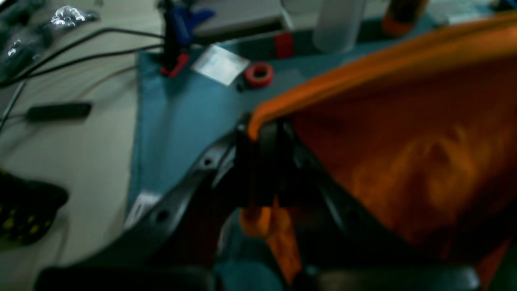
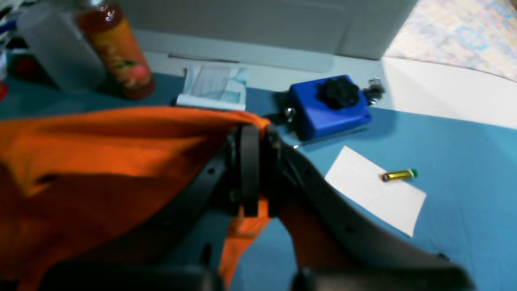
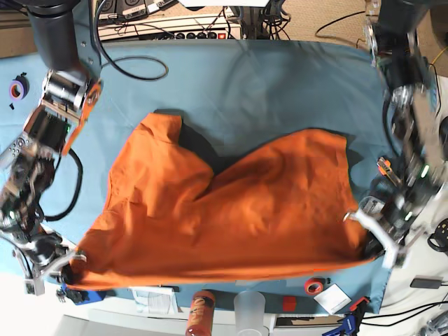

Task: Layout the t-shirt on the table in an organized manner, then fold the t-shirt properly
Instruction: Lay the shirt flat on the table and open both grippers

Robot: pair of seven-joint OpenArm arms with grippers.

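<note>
Two grippers, both clamped on cloth, one at each end of the same edge.

Left wrist view: left gripper (image 1: 264, 133) at frame centre, jaws pinched shut on a corner of the t-shirt (image 1: 404, 133). Cloth fills the right half and runs toward the upper right as a taut, folded rim. The table (image 1: 190, 117) shows teal to the left of the jaws. A red tape roll (image 1: 259, 74) lies beyond the fingers in the upper middle, clear of the cloth. Picture is blurred; fine detail unreadable.

Right wrist view: right gripper (image 2: 254, 161) at centre, closed on the opposite corner. T-shirt (image 2: 101, 161) spreads to the left of the frame, with the stretched edge running toward the upper left. A blue box (image 2: 329, 106) and a white card (image 2: 375, 190) sit on the table (image 2: 464, 169) to the right, apart from the shirt. A bottle (image 2: 117, 52) stands at upper left, just past the edge.

Base view: shirt (image 3: 231, 210) spread across the middle, its long axis left to right. Held edge lies along the bottom of the frame, right gripper (image 3: 59, 266) at lower left, left gripper (image 3: 378, 241) at lower right. The rest drapes toward the top of the frame, still rumpled, with a fold at upper left.

Key relation, my read: the shirt body lies away from both grippers, toward the top of the frame, and both arms are equally placed. Pulling the edge further toward the bottom should flatten it, but the bottle (image 3: 203, 308) and a cup (image 3: 250, 308) stand just below that edge.
</note>
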